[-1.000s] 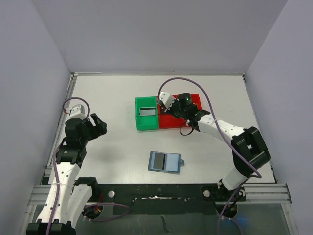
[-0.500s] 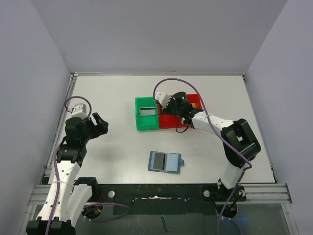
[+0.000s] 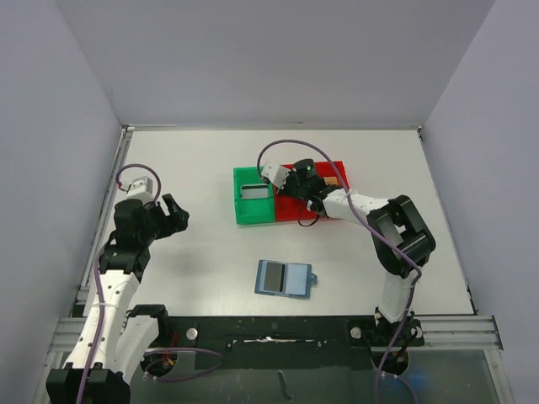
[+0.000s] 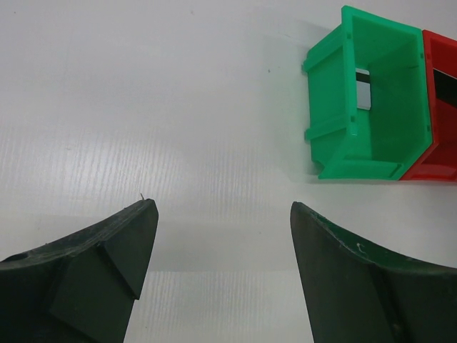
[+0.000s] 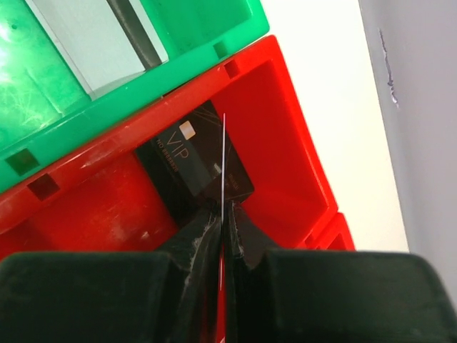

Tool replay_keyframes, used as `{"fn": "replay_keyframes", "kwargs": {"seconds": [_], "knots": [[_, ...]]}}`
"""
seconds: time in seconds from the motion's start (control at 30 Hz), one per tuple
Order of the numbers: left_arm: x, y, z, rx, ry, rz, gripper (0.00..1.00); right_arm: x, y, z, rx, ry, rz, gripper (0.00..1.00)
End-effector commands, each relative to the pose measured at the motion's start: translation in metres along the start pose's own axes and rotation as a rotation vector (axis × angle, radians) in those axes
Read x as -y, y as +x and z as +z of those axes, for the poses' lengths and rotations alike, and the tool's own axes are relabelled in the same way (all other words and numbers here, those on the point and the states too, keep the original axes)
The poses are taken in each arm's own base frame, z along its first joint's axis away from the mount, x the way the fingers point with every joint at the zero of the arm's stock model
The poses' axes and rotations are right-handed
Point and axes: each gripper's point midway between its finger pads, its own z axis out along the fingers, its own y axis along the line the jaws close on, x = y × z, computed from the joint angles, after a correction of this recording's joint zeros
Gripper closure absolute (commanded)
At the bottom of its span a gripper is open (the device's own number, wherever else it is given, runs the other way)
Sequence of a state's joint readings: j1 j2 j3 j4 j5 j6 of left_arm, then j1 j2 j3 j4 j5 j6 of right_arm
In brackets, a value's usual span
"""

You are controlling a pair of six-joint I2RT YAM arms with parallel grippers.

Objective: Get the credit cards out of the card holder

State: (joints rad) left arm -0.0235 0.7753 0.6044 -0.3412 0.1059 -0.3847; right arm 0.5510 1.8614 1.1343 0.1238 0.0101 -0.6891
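Right hand tight on 1 thin card, maybe edge-on, above red bin; left hand wide.

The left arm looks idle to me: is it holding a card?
No, on the left arm the jaws stand wide apart, only white table between them.

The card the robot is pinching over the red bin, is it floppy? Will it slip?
Probably stiff: the card sticks straight out of the right gripper's jaws without drooping. Probably light, since edge-on it is only a thin line. Maybe slippery: only its end is pinched.
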Motion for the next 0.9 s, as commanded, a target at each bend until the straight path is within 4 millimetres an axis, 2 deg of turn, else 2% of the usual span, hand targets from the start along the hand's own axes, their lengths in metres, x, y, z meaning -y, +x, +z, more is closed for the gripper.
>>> {"fn": "replay_keyframes", "kwargs": {"seconds": [0.0,0.3,0.4,0.5,0.67,0.87], "knots": [[0.009,-0.019,0.001,0.025,0.044,0.023,0.25,0.025,-0.026,0.001,0.058,0.044,-0.065,1.0],[0.014,-0.018,-0.002,0.02,0.072,0.035,0.25,0.019,-0.008,0.019,0.006,0.036,-0.188,0.99],[0.015,-0.019,-0.003,0.024,0.079,0.036,0.26,0.018,-0.004,0.023,-0.003,0.051,-0.194,0.94],[0.016,-0.018,-0.002,0.02,0.086,0.037,0.26,0.017,-0.005,0.024,-0.014,0.071,-0.196,0.92],[0.015,-0.02,-0.001,0.02,0.095,0.028,0.26,0.018,-0.013,0.016,0.021,0.082,-0.163,0.72],[0.015,-0.02,0.0,0.015,0.109,0.022,0.26,0.013,-0.012,0.011,0.039,0.043,-0.142,0.6]]}}
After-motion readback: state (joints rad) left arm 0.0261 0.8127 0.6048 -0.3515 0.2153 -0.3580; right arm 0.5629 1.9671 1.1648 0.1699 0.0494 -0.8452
